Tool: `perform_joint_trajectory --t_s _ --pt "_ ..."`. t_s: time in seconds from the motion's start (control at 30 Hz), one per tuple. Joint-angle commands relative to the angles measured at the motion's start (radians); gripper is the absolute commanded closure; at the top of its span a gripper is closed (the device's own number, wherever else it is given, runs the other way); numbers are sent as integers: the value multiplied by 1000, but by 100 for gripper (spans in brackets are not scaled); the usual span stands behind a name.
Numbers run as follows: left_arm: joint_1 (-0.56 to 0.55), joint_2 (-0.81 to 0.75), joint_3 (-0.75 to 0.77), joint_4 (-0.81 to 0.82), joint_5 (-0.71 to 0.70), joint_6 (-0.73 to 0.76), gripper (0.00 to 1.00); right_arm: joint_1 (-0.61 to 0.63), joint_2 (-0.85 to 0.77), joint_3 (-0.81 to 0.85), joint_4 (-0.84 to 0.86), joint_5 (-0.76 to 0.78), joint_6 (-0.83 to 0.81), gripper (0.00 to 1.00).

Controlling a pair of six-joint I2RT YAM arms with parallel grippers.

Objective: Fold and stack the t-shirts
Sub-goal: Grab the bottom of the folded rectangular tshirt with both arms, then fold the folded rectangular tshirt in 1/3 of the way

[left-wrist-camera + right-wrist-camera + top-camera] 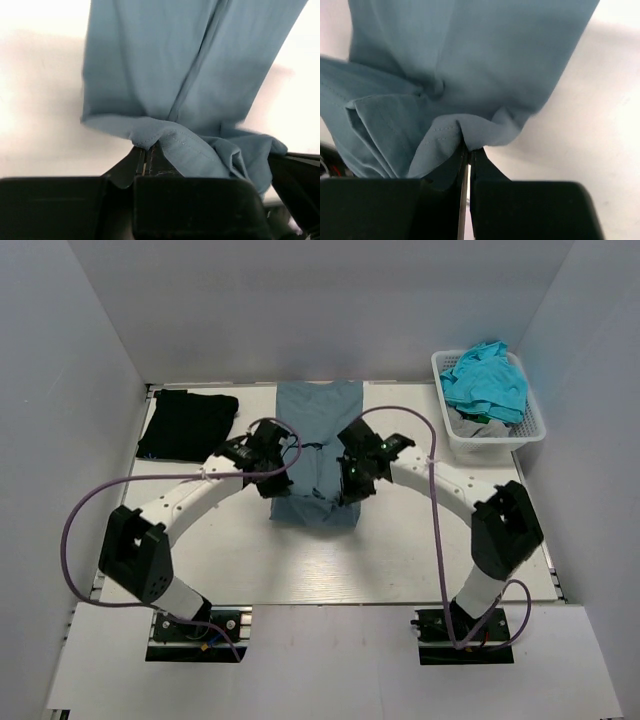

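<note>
A slate-blue t-shirt (318, 415) lies folded lengthwise in a long strip at the middle of the table. My left gripper (272, 478) pinches its near hem on the left side, and my right gripper (352, 480) pinches the same hem on the right. In the left wrist view my left gripper (148, 149) is shut on a stitched fold of the slate-blue t-shirt (165, 75). In the right wrist view my right gripper (467, 146) is shut on the hem of the slate-blue t-shirt (470, 55). A black t-shirt (188, 424) lies folded at the back left. Turquoise t-shirts (487, 380) fill the basket.
The white lattice basket (530, 435) stands at the back right, against the right wall. White walls close in the table (300, 560) on three sides. Purple cables loop off both arms over the table.
</note>
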Motion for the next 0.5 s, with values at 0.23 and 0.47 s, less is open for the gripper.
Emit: perform_joint_trajectory --t_s 0.23,0.47 --pt "83 123 238 31 -132 103 100 -147 238 399 -120 -12 -132 100" --pt "102 244 328 94 -90 137 100 -197 333 491 -131 -31 -138 100"
